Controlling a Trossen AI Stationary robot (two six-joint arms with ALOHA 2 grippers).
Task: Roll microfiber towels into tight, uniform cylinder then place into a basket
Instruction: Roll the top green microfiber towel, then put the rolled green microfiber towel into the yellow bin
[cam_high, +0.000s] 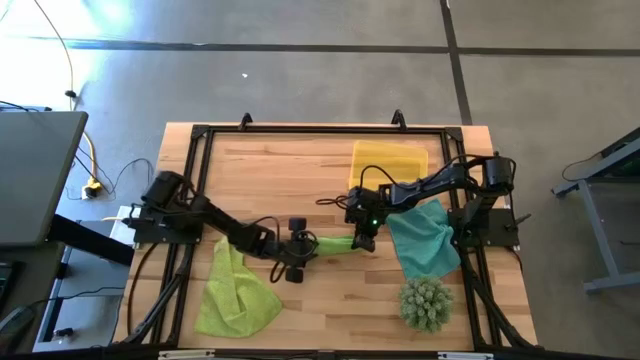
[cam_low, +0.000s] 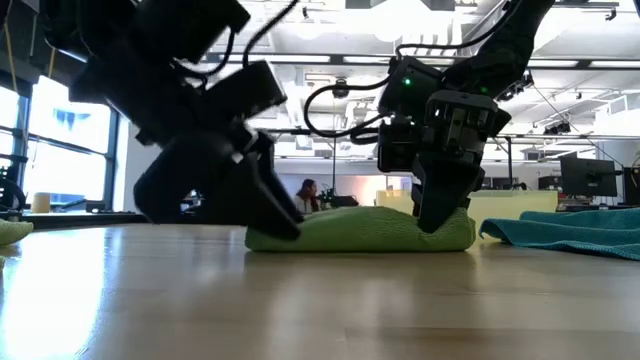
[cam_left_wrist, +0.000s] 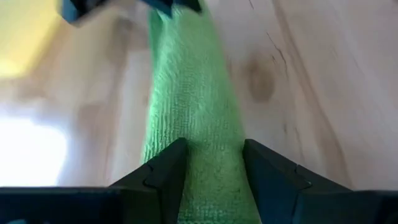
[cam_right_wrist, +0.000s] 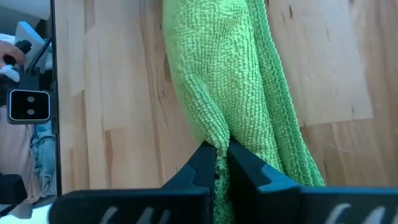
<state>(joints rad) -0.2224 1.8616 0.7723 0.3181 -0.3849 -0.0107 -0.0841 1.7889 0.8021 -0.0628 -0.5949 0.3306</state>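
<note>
The pale wooden desk (cam_high: 330, 300) carries, nearest the front edge, one spiky green ball-shaped plant (cam_high: 426, 303) and one loose lime-green microfiber towel (cam_high: 234, 292). Mid-desk lies a second lime-green microfiber towel, rolled into a cylinder (cam_low: 375, 231). The left pincer (cam_left_wrist: 211, 171) straddles one end, its fingers spread around the roll; the right pincer (cam_right_wrist: 216, 163) is clamped tight on a fold at the other end. One teal microfiber towel (cam_high: 424, 240) lies beside it; farthest back sits one shallow yellow plastic basket (cam_high: 388, 160). No writing is legible.
</note>
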